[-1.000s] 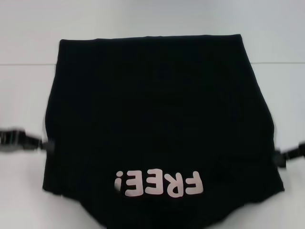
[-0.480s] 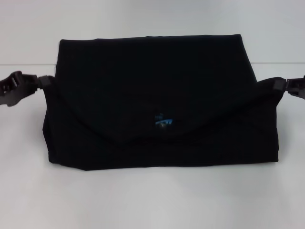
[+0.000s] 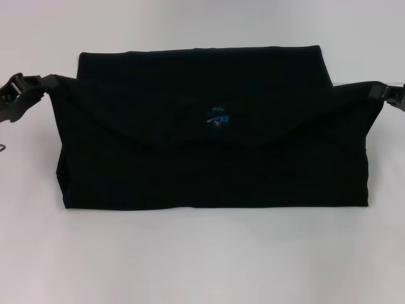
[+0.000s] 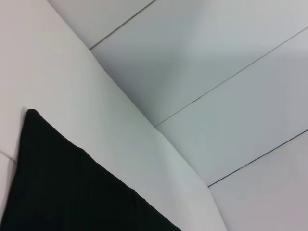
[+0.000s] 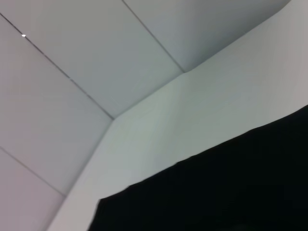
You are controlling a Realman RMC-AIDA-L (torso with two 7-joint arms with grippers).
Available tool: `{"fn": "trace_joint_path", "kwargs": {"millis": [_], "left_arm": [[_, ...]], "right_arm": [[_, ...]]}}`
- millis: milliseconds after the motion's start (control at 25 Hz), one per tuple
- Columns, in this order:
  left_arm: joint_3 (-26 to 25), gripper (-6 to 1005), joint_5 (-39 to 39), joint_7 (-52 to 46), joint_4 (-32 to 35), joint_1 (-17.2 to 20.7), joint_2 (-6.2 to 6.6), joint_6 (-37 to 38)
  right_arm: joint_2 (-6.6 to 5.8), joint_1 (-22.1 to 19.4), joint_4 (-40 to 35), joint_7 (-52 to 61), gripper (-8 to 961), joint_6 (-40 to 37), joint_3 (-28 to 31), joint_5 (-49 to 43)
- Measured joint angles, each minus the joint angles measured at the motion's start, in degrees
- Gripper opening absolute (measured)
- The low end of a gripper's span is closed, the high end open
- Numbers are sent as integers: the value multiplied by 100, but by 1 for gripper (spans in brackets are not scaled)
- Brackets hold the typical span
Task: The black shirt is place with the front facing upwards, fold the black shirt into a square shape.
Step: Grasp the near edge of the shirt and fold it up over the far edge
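At edges, left tool [image 3: 47,80], right tool [image 3: 374,90] pinch black shirt [image 3: 209,158]; wrist views hide label.

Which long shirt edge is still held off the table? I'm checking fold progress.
The original near edge of the black shirt, folded over toward the far edge and stretched between the left gripper and right gripper; the near folded edge lies flat.

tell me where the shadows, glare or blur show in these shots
Head view: even, soft light, no glare; the black shirt reads as a near-featureless dark mass with only faint fold edges, and the left hand and right hand are cut by the frame edges. Both wrist views: the shirt is pure black without texture, with soft grey shading on the wall panels.
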Motion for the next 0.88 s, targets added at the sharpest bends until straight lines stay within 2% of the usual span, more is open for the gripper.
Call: {"fn": "trace_joint_path", "kwargs": {"millis": [160,360,400,600,760,880], "left_arm": [[19,19,-7,227,-101,-62,-75,-272],[63,33,22,467,-113,-75,-233,-679],[113,37,29,498,-113,-77,-262,-781],[433,60,-28,613,-108,-96,-419,-1250],[428,79,-285,884,-60,-82,-531,-1377],[449,92,-364,1015,-55,-48,-510,-1329]], "right_arm": [[47,102,263,-237,52,446,-140,0],[219,214,359,-407,52,1096,-476,-19],[294,237,360,-414,52,1353,-643,-20],[412,287,360,-423,52,1728,-882,-25],[442,315,359,-454,53,1922,-1144,-23],[440,315,340,-522,104,1926,-1203,-16]]}}
